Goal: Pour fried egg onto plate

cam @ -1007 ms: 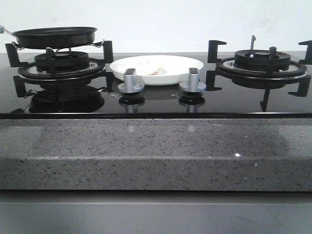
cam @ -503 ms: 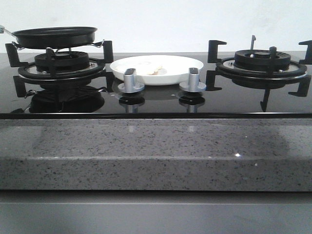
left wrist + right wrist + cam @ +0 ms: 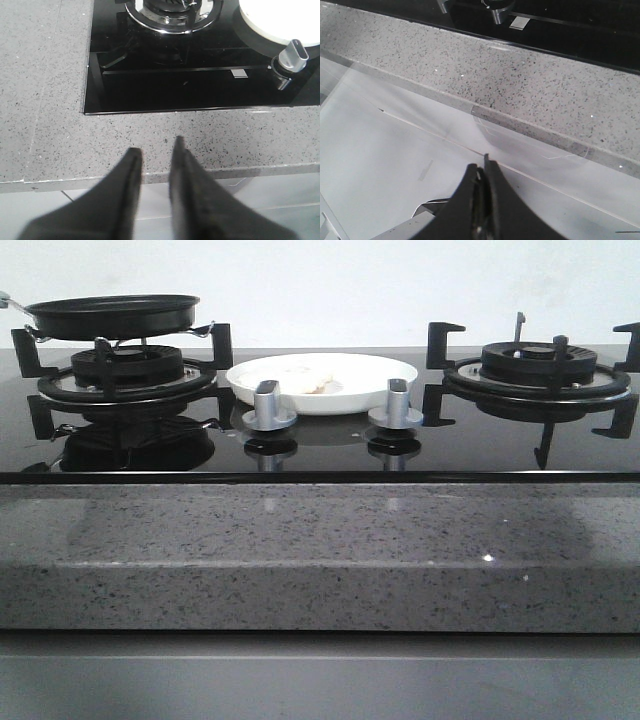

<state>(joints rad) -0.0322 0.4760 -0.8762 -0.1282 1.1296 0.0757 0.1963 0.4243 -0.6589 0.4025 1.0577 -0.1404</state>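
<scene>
Fried egg (image 3: 303,380) lies on the plate (image 3: 375,390) between the two burners, well ahead of the left gripper (image 3: 156,152), which hangs over the granite counter edge (image 3: 50,100) with its fingers a narrow gap apart and nothing between them. Right gripper (image 3: 483,172) is clenched on nothing, low over a pale surface short of the counter. Judgement: pour step looks complete, frying pan (image 3: 112,315) resting on the left burner; next move calls only for keeping both arms clear.
</scene>
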